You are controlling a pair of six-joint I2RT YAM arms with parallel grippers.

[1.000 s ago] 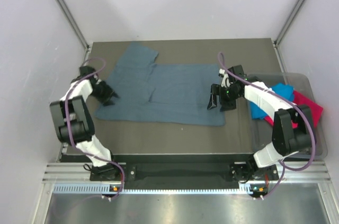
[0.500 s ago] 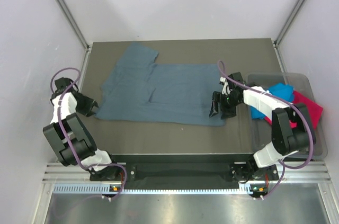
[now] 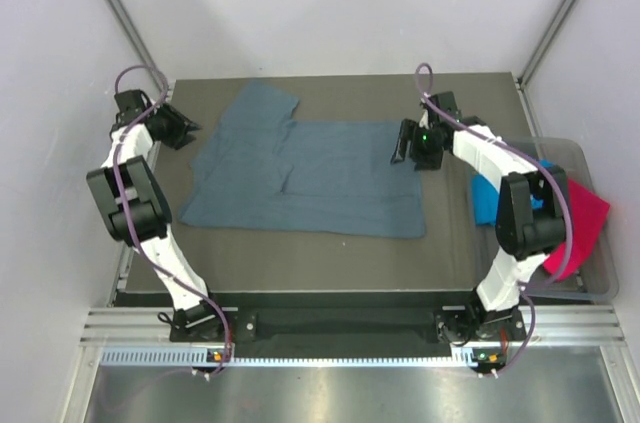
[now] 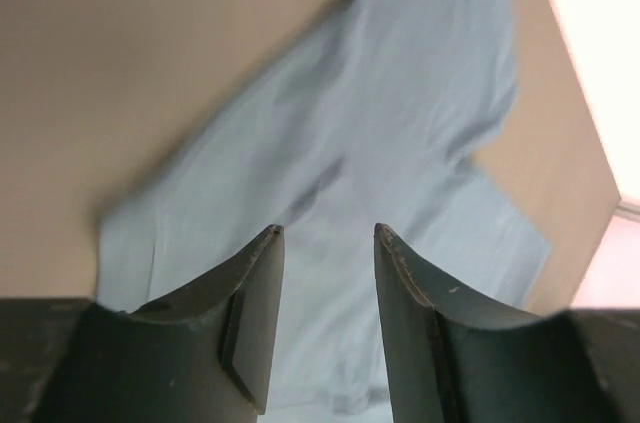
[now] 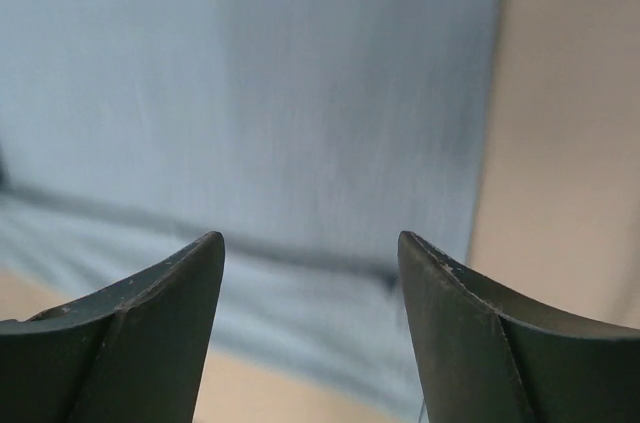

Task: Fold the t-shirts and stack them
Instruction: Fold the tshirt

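Observation:
The large slate-blue t-shirt (image 3: 310, 175) lies spread flat on the dark table (image 3: 450, 243), one sleeve toward the far left. My left gripper (image 3: 186, 132) is open and empty, just off the shirt's far left sleeve; its wrist view shows the shirt (image 4: 400, 123) beyond the gripper (image 4: 328, 231). My right gripper (image 3: 405, 142) is open and empty over the shirt's far right corner; its wrist view shows the cloth edge (image 5: 300, 93) under the gripper (image 5: 310, 237). The turquoise tee (image 3: 486, 205) and the magenta tee (image 3: 580, 221) lie bunched in the tub at the right.
A clear plastic tub (image 3: 596, 278) stands at the table's right edge and holds the two bunched tees. Bare tabletop shows along the near edge and in the far right corner (image 3: 480, 93). Pale walls close in on both sides.
My left gripper swung from the shirt's near left edge to the far left, by the sleeve. My right gripper moved from the near right hem to the far right corner. The shirt lies unmoved.

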